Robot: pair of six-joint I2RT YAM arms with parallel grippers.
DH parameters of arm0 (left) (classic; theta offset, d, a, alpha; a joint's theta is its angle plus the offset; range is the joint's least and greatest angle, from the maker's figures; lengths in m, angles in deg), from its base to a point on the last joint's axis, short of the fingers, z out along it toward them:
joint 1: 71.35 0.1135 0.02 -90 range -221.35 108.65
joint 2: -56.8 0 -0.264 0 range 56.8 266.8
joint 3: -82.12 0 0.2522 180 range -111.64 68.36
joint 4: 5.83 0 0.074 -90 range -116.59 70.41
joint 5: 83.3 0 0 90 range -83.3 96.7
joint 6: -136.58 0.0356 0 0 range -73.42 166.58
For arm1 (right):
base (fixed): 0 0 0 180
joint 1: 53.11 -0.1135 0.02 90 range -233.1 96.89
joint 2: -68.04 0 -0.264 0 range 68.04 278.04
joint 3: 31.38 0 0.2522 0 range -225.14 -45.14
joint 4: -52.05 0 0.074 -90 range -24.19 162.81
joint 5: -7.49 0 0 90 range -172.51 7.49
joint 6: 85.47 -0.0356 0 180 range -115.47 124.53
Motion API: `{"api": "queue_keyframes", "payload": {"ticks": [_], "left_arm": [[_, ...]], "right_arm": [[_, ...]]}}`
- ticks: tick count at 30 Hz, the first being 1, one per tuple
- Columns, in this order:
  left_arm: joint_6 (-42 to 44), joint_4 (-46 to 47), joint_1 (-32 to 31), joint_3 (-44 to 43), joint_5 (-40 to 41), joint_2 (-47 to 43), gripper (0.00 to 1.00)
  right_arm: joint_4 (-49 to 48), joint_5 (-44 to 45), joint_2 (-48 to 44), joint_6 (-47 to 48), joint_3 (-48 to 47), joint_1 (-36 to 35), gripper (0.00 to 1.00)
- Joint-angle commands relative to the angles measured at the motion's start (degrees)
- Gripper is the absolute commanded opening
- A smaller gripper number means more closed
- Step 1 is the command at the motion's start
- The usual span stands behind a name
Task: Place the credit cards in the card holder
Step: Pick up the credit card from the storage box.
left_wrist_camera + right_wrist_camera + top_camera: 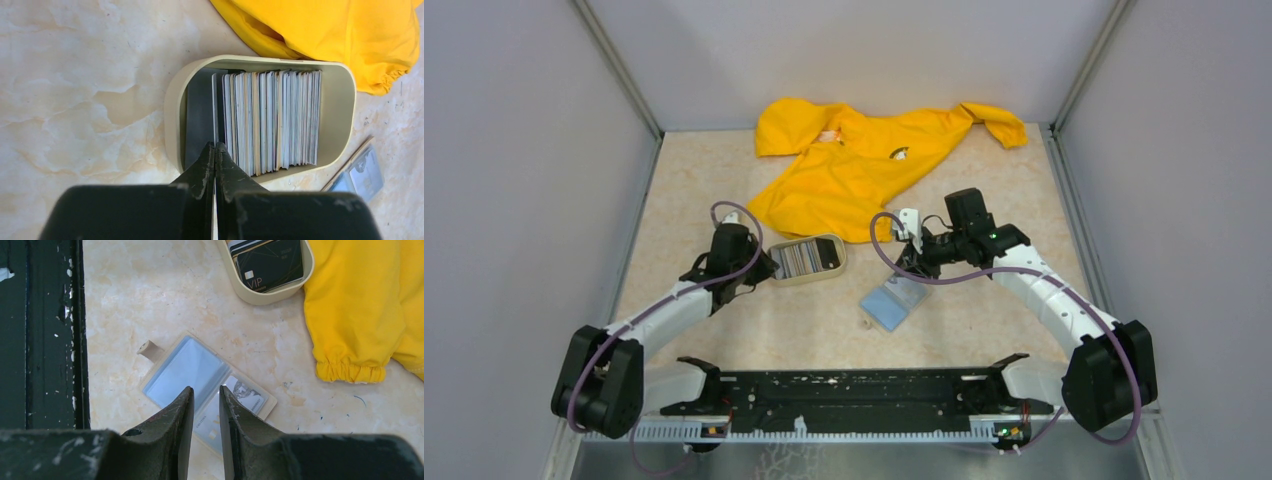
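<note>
The credit cards [272, 120] stand on edge as a striped stack in a beige oval tray [345, 115]. In the top view the tray [836, 262] lies left of centre. My left gripper [215, 146] is at the tray's near rim [759, 268], shut; the leftmost card's [214, 110] pale edge runs into the seam between the fingers. The card holder [185, 367] lies open on the table [892, 305], bluish pockets up, with a card [245, 392] in a right-hand pocket. Above its middle my right gripper [206, 388] stands open, with nothing between its fingers [907, 268].
A yellow garment [864, 170] is spread behind the tray and the holder; its cuff [350, 371] lies behind the holder. A black VIP card [270, 265] faces the tray's end. The black rail [854, 390] runs along the near edge. Grey walls enclose the table.
</note>
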State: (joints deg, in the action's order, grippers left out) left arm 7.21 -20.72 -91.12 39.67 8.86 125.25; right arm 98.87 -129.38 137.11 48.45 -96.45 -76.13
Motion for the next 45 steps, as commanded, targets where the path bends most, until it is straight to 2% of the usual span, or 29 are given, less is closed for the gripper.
{"api": "queue_keyframes", "payload": {"ticks": [1,8,14,18,22,25,28,31,38,45], "left_arm": [[2.41,-5.5,0.26,-2.5,2.88,-2.48,0.0],[5.55,-9.56,0.2,-2.88,2.6,-9.06,0.0],[9.96,-4.36,0.25,1.68,-7.1,-20.76,0.0],[9.77,9.21,0.19,8.06,-19.77,-29.35,0.0],[1.96,33.5,0.22,18.08,-32.27,-32.12,0.0],[-3.41,47.35,0.19,22.17,-35.52,-29.67,0.0],[-7.68,61.06,-0.83,24.8,-35.81,-26.18,0.0],[-8.9,69.64,-3.85,25.95,-33.61,-22.33,0.0],[1.23,72.92,-19.95,23.24,-19.43,-15.1,0.0],[-1.14,87.27,-23.79,21.33,-16.52,-2.28,0.0]], "right_arm": [[-0.26,-2.46,0.18,1.08,0.08,0.44,0.26],[-0.22,-4.04,0.24,0.99,0.14,0.44,0.26],[-0.59,-6.38,-0.03,0.73,0.49,0.44,0.26],[-1.91,-9.24,-0.96,-0.64,1.2,0.44,0.26],[-5.17,-13.79,-2.78,-4.14,2.51,0.44,0.26],[-9.65,-17.34,-4.2,-8.92,3.6,0.38,0.36],[-15.14,-21.18,-5.29,-16.24,4.89,0.41,0.46],[-22.41,-23.59,-5.69,-24.33,6.66,0.44,0.51],[-37.91,-22.04,-5.69,-41.65,9.49,0.44,0.56],[-51.67,-19.6,-5.29,-59.9,12.63,0.44,0.57]]}}
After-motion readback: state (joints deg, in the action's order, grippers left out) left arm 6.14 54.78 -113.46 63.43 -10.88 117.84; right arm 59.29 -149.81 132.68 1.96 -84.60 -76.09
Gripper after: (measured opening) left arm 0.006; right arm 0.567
